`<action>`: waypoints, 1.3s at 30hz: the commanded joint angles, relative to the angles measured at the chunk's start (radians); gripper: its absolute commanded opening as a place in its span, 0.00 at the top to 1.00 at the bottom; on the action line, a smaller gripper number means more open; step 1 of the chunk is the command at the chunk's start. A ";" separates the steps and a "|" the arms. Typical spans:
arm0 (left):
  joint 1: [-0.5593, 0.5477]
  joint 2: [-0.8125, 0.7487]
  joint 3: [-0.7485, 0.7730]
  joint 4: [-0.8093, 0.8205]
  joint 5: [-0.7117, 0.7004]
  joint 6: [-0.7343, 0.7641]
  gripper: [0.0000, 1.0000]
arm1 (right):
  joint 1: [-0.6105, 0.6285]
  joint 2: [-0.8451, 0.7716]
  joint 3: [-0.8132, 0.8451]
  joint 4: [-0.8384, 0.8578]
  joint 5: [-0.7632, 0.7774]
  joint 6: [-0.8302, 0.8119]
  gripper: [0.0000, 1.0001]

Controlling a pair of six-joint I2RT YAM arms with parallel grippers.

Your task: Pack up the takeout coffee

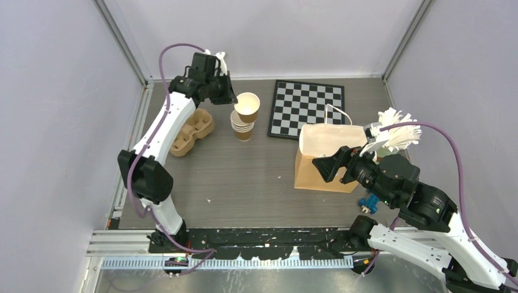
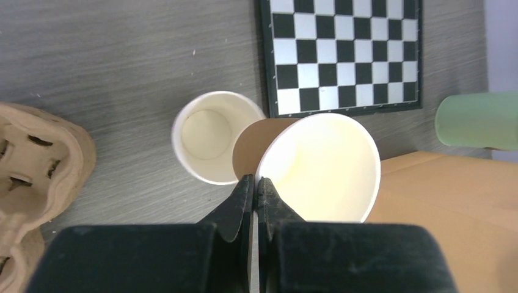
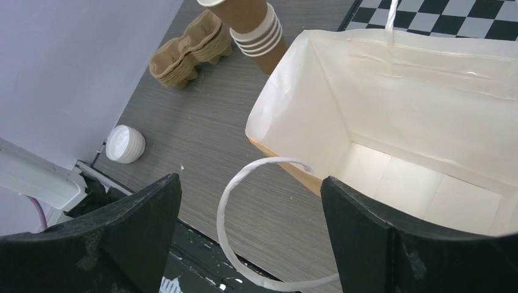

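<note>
Pinching the rim of a paper cup (image 2: 317, 168), the left gripper (image 2: 253, 180) is shut tight on it.
This lidless cup hangs just above a stack of cups (image 2: 207, 143), well left of the brown bag (image 1: 324, 143). The right gripper (image 3: 249, 179) is spread wide, holding nothing, over the bag's open mouth. A white lid (image 3: 125, 144) lies far to the bag's left.

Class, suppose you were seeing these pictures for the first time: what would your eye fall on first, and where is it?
Toward the table's far left, the left gripper pinches the rim of a lidless tan paper cup held above the stack of cups. On the right, the right gripper stands open at the mouth of an open brown paper bag, just in front of the chessboard.
</note>
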 commanded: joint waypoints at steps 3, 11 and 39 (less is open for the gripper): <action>-0.003 -0.125 0.070 -0.044 -0.001 0.030 1.00 | -0.001 -0.002 0.004 0.056 0.017 0.000 0.12; -0.020 -0.280 -0.028 -0.153 0.030 0.065 1.00 | 0.000 -0.022 0.016 0.053 0.017 -0.010 0.12; -0.323 -0.635 -0.999 0.299 -0.063 -0.155 0.93 | 0.000 -0.030 0.037 0.002 0.025 -0.017 0.12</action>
